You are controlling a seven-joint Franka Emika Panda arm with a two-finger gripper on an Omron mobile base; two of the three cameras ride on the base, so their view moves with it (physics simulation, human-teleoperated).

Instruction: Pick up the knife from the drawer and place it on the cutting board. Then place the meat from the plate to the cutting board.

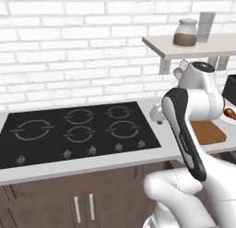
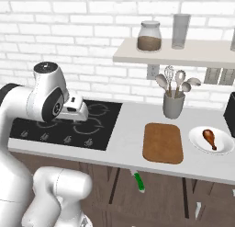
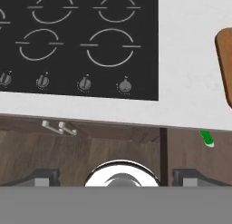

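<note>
Green handle first: the knife point(image 2: 138, 182) lies in the open drawer point(image 2: 151, 189) just under the counter's front edge, blade toward the counter, handle outward where I can reach it. In the hand view its green end point(image 3: 206, 138) peeks out low on the right. Directly above it on the counter sits the wooden cutting board point(image 2: 163, 142), bare, so nothing has been placed yet. Right of the board, the white plate point(image 2: 225, 147) carries the drumstick point(image 2: 209, 138). Behind the board stands a grey utensil cup point(image 2: 174, 104), and the black cooktop point(image 2: 64, 127) lies to the left. My gripper point(image 3: 116, 175) hovers in front of the counter with its 2 fingers spread wide and nothing between them. I judge it ready for the reach down to the knife.
</note>
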